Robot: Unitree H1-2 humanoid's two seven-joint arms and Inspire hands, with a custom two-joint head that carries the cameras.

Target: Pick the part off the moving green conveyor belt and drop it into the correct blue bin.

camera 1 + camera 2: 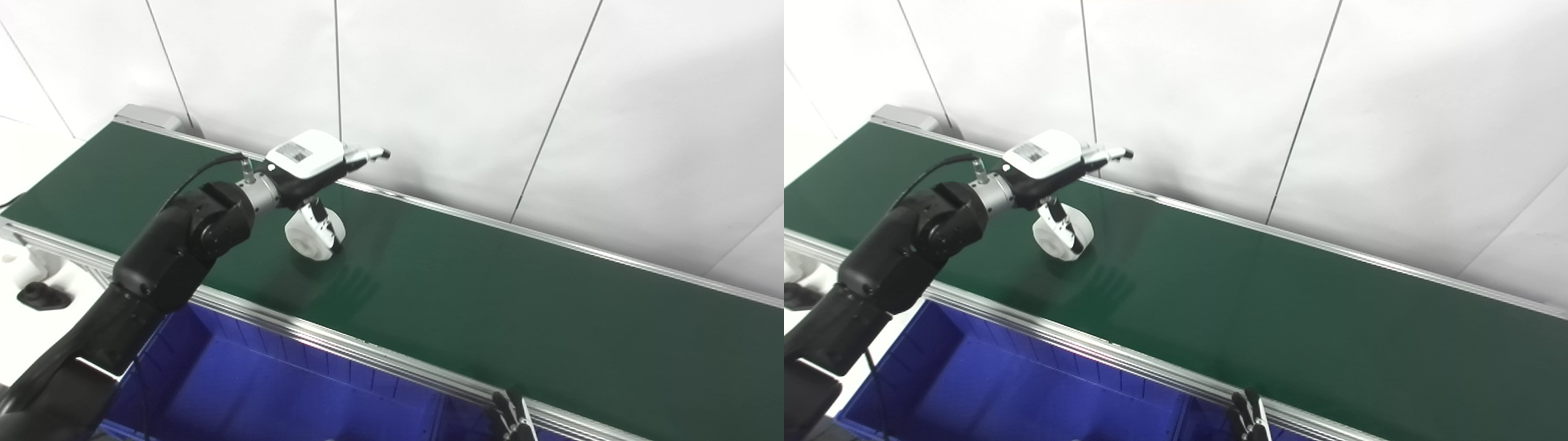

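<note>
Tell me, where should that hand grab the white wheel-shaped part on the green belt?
Across its rounded rim, coming from above. The white part stands tilted on edge on the conveyor belt, so its flat faces point sideways. The left hand is already over it, thumb down one face and the fingers stretched out, not yet closed.

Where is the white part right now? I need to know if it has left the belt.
In both views the white part sits left of centre on the green belt, under the left hand, thumb against it.
</note>
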